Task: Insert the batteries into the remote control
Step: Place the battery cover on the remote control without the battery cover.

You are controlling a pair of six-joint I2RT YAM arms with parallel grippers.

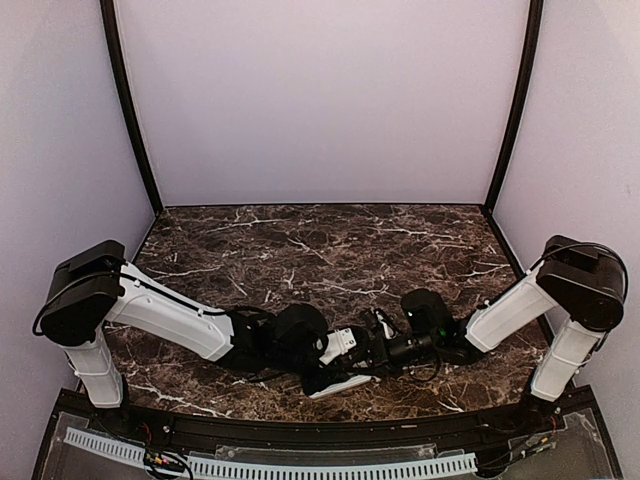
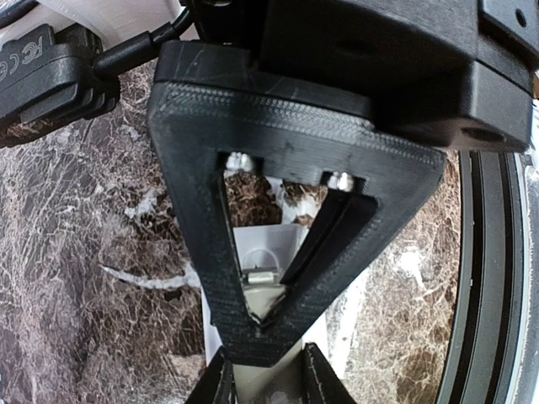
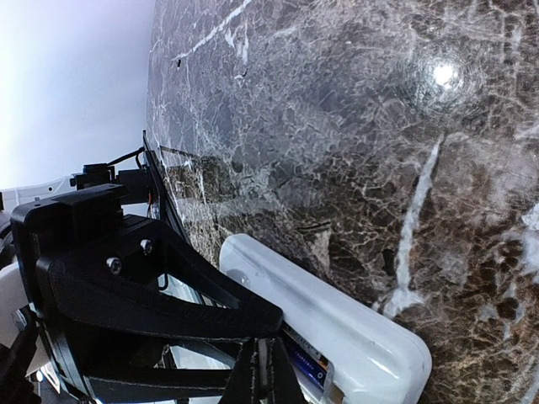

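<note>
On the far left you see the left arm. It lies low over the dark marble table and reaches in to the middle. Its claw, the left gripper, has its two fingers a small way apart. The white remote control sits right between them. You cannot tell if the fingers squeeze the remote or only stand beside it.

The remote lies on the table near the front edge, in the middle, just where the two arms meet. Its bay is open and faces up. Inside the bay you can see a little shiny metal clip. One of the batteries, dark with a blue label, lies in the bay.

Right by it is the right gripper. Its fingers are pressed tight together with no gap. The tips point down at the bay, just beside the battery. You cannot tell if they touch it.

On the far right the right arm comes in low from its base.
</note>
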